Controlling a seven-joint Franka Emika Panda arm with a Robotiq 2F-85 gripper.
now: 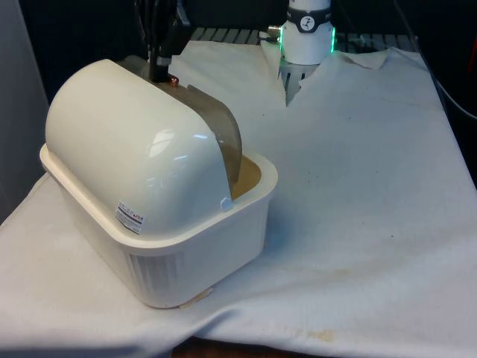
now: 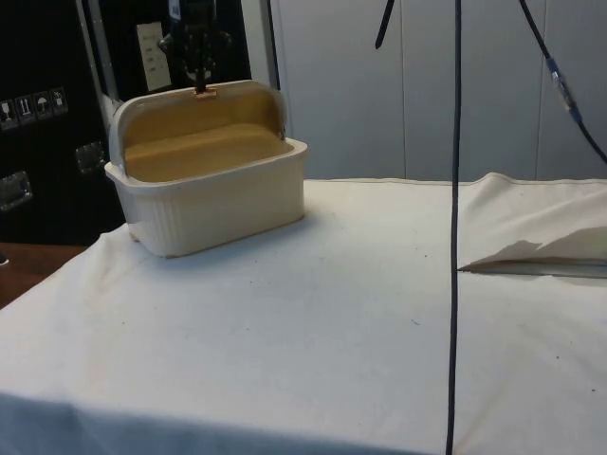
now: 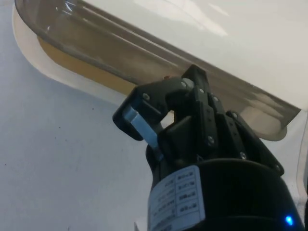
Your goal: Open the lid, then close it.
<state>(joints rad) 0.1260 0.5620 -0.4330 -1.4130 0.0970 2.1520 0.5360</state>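
1. Bread box [image 1: 186,246], cream plastic with ribbed walls, sits on the white-clothed desk [image 1: 358,224] toward the front view's left; back of its dome faces that camera.
2. Lid [image 1: 220,145]: smoky translucent roll-top, curved, rolled most of the way back under the dome, so the tan interior [image 2: 204,152] shows wide open in the side view.
3. Handling, as a judgement: lid looks light, thin, stiff plastic that slides on a curved track; smooth and likely slippery; could bind or flex if pushed off-axis. Box itself looks light enough to skid on the cloth if the pull is too hard.
4. Best hold, judged: small copper-coloured knob [image 1: 173,80] at the lid's leading edge, centred; otherwise the lip of the edge itself.
5. Claw [image 2: 200,83] hangs straight down over the top of the box, right at the knob.
6. Fingers [image 3: 144,127] look drawn close together at the lid's edge; cannot tell whether actually clamped on the knob or just touching.
7. Opening step looks about done; closing not yet done.
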